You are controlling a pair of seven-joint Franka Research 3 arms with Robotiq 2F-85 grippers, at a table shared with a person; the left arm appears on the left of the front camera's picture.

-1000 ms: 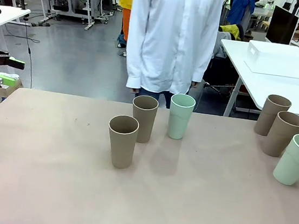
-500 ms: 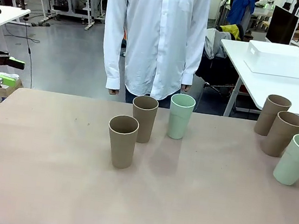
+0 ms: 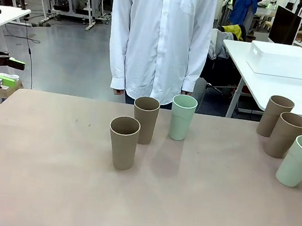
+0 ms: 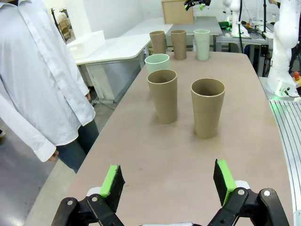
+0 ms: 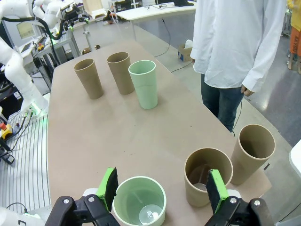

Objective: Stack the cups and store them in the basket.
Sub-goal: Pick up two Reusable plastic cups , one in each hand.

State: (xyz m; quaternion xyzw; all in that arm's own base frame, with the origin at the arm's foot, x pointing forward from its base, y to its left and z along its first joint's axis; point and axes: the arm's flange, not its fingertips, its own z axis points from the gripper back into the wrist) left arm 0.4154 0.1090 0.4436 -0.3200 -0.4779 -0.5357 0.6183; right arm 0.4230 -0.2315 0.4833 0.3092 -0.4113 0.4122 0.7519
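Nothing is stacked yet. Six tall, tapered, matte brown and mint-green cups stand upright and apart on the tan bench (image 3: 38,176): a centre trio (image 3: 145,119) toward 12 o'clock and a right trio (image 3: 285,134) crowding the 3 o'clock edge. The white rectangular plastic basket (image 3: 280,59) sits on a separate white table at 1 o'clock, perhaps beyond easy reach. The left fingers (image 4: 113,181) and the right fingers (image 5: 109,186) are spread wide and released. The bench lies open from 6 to 9 o'clock
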